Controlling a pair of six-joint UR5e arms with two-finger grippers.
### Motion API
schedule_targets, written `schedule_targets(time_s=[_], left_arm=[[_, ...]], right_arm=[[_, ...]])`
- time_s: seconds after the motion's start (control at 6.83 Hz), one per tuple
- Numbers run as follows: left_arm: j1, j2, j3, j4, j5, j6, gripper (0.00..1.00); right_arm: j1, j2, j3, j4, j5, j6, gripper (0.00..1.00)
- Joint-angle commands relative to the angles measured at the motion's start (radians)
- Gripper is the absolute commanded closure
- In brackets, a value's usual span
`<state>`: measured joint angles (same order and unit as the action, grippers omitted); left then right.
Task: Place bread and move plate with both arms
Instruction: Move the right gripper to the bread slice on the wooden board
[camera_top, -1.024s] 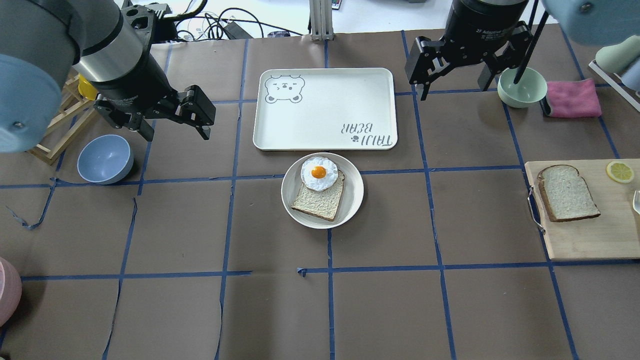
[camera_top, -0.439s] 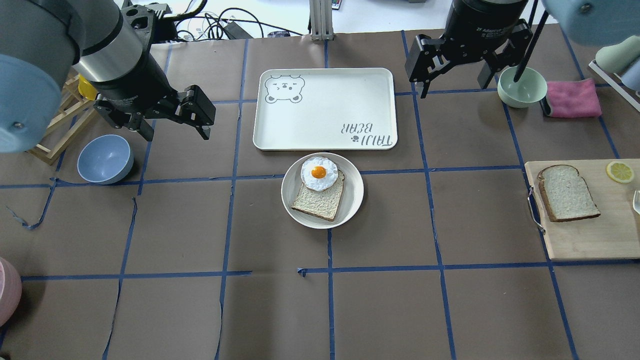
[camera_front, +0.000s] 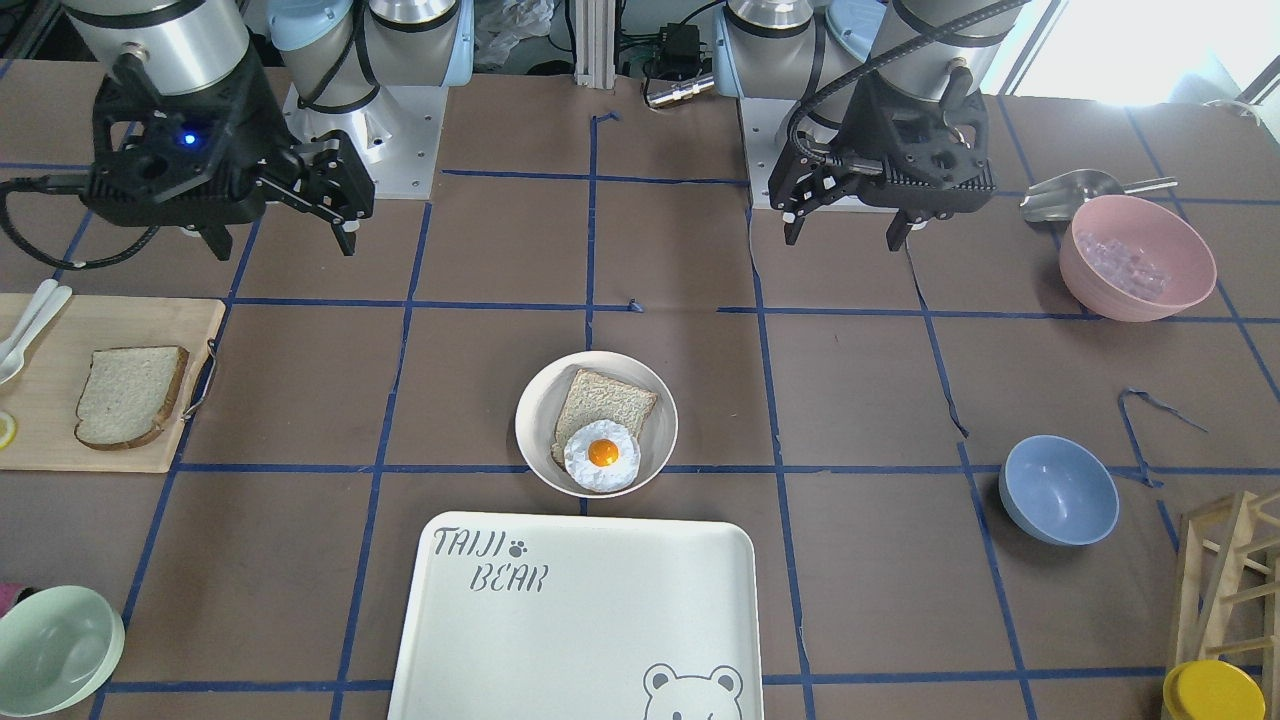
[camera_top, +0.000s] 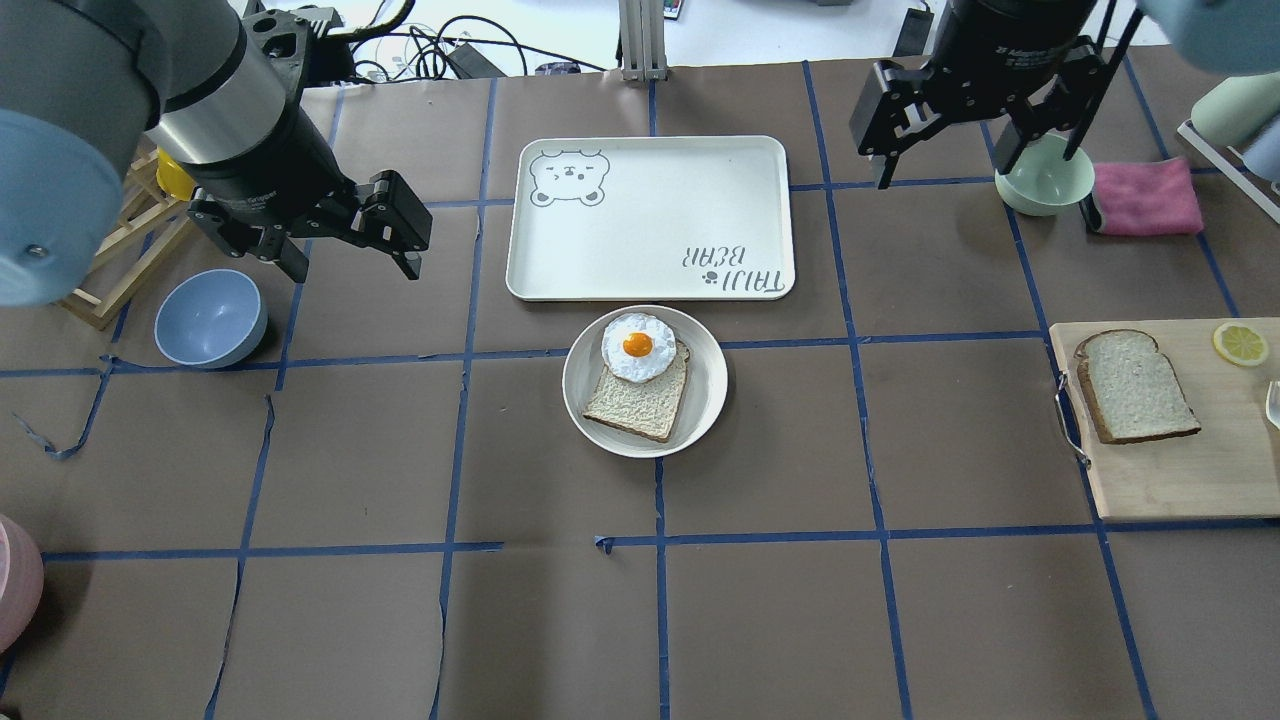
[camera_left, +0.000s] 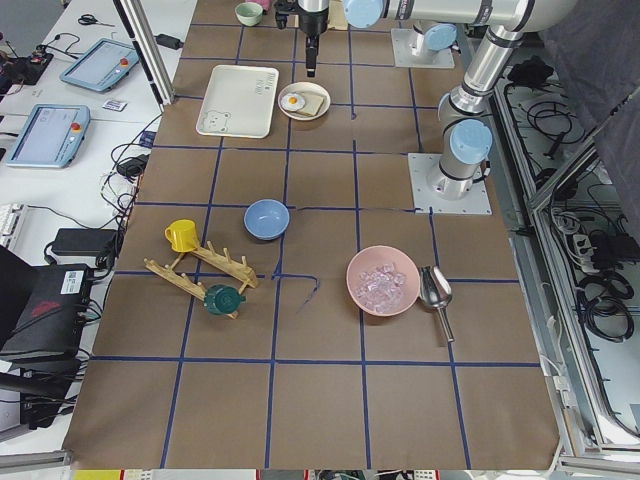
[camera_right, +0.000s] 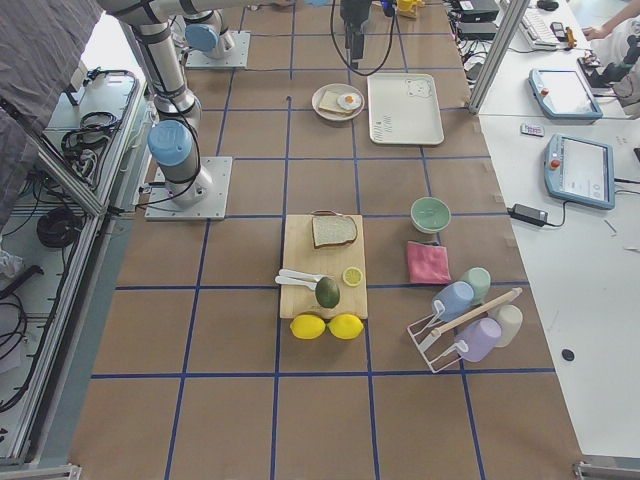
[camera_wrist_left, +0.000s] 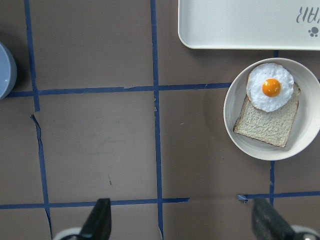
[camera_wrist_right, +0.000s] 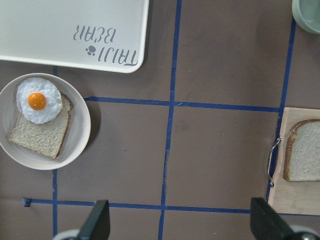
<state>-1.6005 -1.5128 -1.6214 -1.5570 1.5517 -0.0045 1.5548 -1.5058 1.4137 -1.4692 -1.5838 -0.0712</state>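
Observation:
The bread (camera_top: 1135, 387), a thick pale slice with a dark crust, lies on a wooden cutting board (camera_top: 1180, 470) at the right; it also shows in the right wrist view (camera_wrist_right: 305, 150). The plate (camera_top: 710, 385) sits mid-table and holds a tan slice (camera_top: 640, 405) topped with a fried egg (camera_top: 637, 346). My left gripper (camera_top: 352, 262) is open and empty, hovering to the left of the plate. My right gripper (camera_top: 942, 170) is open and empty, hovering at the back right, far from the bread.
The bear tray (camera_top: 650, 215) lies just behind the plate. A pale green bowl (camera_top: 1045, 185) and a pink cloth (camera_top: 1145, 195) sit under and beside my right gripper. A blue bowl (camera_top: 210, 318) and a wooden rack (camera_top: 130, 250) are at the left. A lemon slice (camera_top: 1240, 343) is on the board.
My right gripper has moved to the right and a little farther back, still open. The left arm, plate and bread have not moved.

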Motion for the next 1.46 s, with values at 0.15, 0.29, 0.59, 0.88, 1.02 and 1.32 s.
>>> schedule_targets(time_s=[0.15, 0.29, 0.59, 0.88, 1.02, 1.32], left_arm=[[-0.001, -0.001, -0.002, 0.000, 0.001, -0.006, 0.00], [0.000, -0.001, -0.002, 0.000, 0.002, -0.005, 0.00], [0.001, -0.001, 0.000, 0.000, 0.002, -0.005, 0.00], [0.002, -0.001, 0.000, 0.000, 0.001, -0.005, 0.00], [0.002, -0.001, 0.000, 0.000, 0.002, -0.005, 0.00], [0.001, -0.001, 0.000, 0.000, -0.001, -0.003, 0.00]], right_arm=[[-0.346, 0.012, 0.118, -0.049, 0.094, -0.295, 0.00], [-0.468, 0.022, 0.175, -0.057, 0.138, -0.426, 0.00], [-0.625, 0.118, 0.273, -0.246, 0.159, -0.768, 0.00], [-0.708, 0.202, 0.307, -0.293, 0.159, -0.823, 0.00], [-0.710, 0.226, 0.320, -0.333, 0.159, -0.825, 0.00], [-0.710, 0.303, 0.391, -0.422, 0.157, -0.826, 0.04]])
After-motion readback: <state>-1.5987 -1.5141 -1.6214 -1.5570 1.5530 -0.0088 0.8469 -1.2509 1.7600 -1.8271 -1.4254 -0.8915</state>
